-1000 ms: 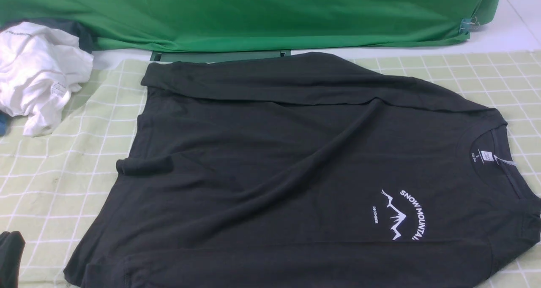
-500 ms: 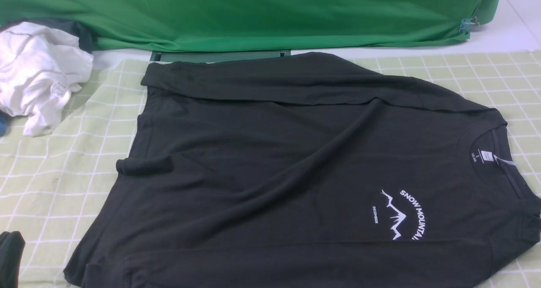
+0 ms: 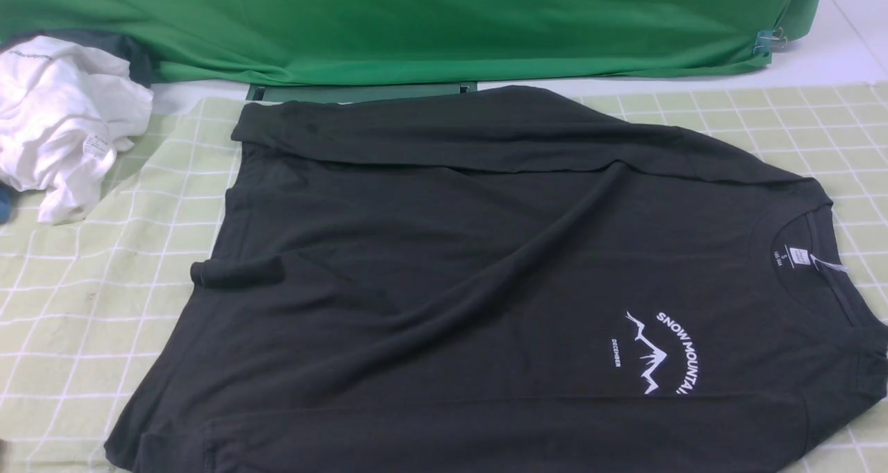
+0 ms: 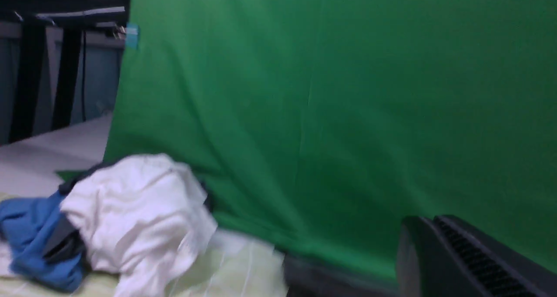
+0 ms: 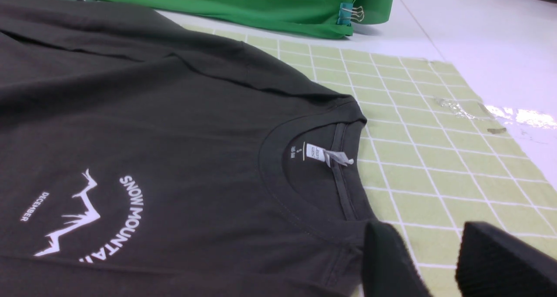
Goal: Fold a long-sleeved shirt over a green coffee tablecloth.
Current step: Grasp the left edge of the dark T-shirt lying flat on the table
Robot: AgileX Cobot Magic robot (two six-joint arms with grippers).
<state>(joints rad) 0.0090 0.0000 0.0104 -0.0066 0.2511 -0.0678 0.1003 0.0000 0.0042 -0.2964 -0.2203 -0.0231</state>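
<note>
Above the neckline end, right pincer, dark, two-fingered, parted and unladen; left pincer, dark, closed, nothing visible in it. Below, one large black cotton long-sleeved shirt, spread on a pale yellow-green checked tablecloth, sleeves laid inward. Handling: probably light, limp, prone to wrinkling; best pinched at shoulder and hem corners.

Left fingers mostly gone from the front view's lower left corner, only a dark sliver remaining

green gridded tablecloth, black shirt, white garment, perhaps blue cloth on it
</note>
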